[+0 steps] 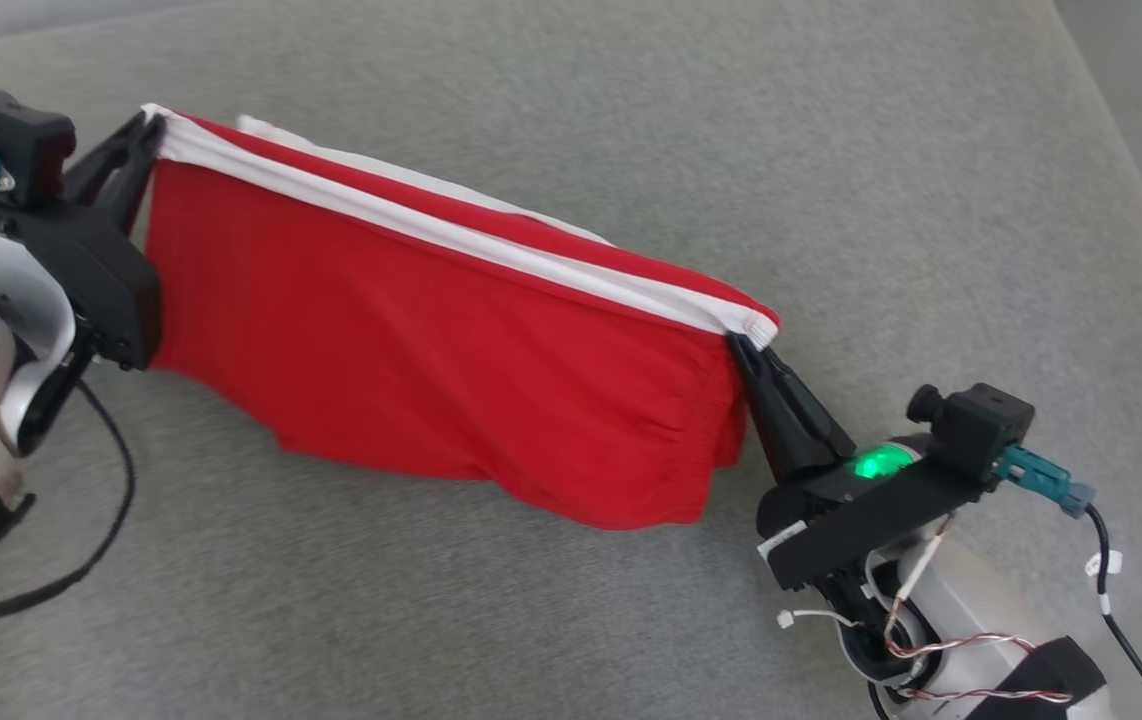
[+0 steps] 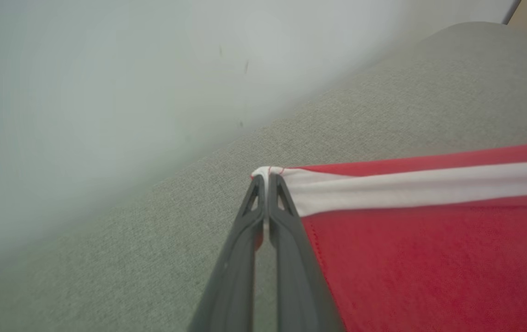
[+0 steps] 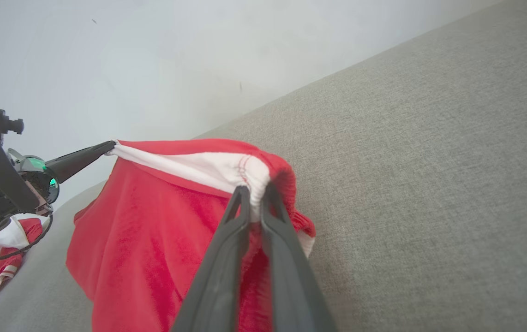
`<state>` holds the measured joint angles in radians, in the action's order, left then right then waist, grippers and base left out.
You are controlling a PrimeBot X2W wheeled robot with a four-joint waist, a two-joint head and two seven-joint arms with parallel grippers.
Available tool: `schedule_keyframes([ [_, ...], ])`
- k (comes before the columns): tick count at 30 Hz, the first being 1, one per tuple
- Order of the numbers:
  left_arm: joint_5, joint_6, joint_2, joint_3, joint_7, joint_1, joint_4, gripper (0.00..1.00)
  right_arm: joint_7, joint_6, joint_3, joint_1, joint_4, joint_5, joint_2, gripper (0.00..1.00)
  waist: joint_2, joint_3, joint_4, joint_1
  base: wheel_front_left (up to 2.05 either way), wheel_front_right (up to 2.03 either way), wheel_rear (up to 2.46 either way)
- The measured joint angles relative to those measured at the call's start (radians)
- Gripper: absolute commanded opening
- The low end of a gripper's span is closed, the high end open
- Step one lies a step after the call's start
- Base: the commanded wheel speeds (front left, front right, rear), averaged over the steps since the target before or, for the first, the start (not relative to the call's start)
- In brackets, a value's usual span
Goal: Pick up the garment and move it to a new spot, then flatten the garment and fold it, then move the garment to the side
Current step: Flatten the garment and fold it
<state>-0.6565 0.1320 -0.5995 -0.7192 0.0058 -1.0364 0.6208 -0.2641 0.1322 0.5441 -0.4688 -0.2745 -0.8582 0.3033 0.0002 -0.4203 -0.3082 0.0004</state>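
Right pincer (image 1: 746, 345) is clamped shut on the near end of the white side stripe, pinching the gathered elastic. Its forearm rises from the lower right, fingers angled up and left. Next out, the red garment (image 1: 431, 380) hangs stretched between both grips over the grey cushion (image 1: 831, 150). That tension keeps it spread flat, I'd say for the carry. Whether the hem brushes the cushion, can't tell. Farthest, the left pincer (image 1: 146, 135) is closed on the other end of the stripe, arm reaching in from the left.

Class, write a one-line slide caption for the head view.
Both arms' jaws, shut on opposite ends of its white side stripe, stretch the red garment over grey upholstery.
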Motion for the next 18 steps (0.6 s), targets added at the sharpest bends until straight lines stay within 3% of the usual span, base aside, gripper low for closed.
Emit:
schedule_keyframes([
  [7, -0.033, 0.0, -0.008, -0.095, -0.045, -0.064, 0.093, 0.0, 0.0, 0.0, -0.009, -0.023, -0.001, 0.095, -0.042, 0.0, 0.0, -0.044, -0.056, -0.0002, 0.0, 0.0, 0.0],
  [14, -0.087, 0.0, 0.005, -0.149, -0.125, -0.089, 0.17, 0.0, 0.0, 0.0, -0.054, -0.02, 0.008, 0.193, -0.073, 0.0, 0.0, -0.066, -0.07, -0.0002, 0.0, 0.0, 0.0],
  [15, -0.088, 0.0, 0.011, -0.158, -0.136, -0.093, 0.181, 0.66, 0.0, 0.0, -0.061, -0.017, 0.009, 0.207, -0.078, 0.45, 0.0, -0.065, -0.069, -0.0002, 0.0, 0.0, 0.0],
  [16, -0.088, 0.0, 0.016, -0.169, -0.143, -0.095, 0.193, 1.0, 0.0, 0.0, -0.067, -0.012, 0.01, 0.219, -0.082, 0.96, 0.0, -0.061, -0.067, -0.0002, 0.0, 0.0, 0.0],
  [18, -0.106, 0.0, 0.023, -0.175, -0.172, -0.094, 0.216, 1.0, 0.0, 0.0, -0.071, 0.003, 0.009, 0.234, -0.084, 1.0, 0.0, -0.052, -0.065, -0.0003, 0.0, 0.0, 0.0],
])
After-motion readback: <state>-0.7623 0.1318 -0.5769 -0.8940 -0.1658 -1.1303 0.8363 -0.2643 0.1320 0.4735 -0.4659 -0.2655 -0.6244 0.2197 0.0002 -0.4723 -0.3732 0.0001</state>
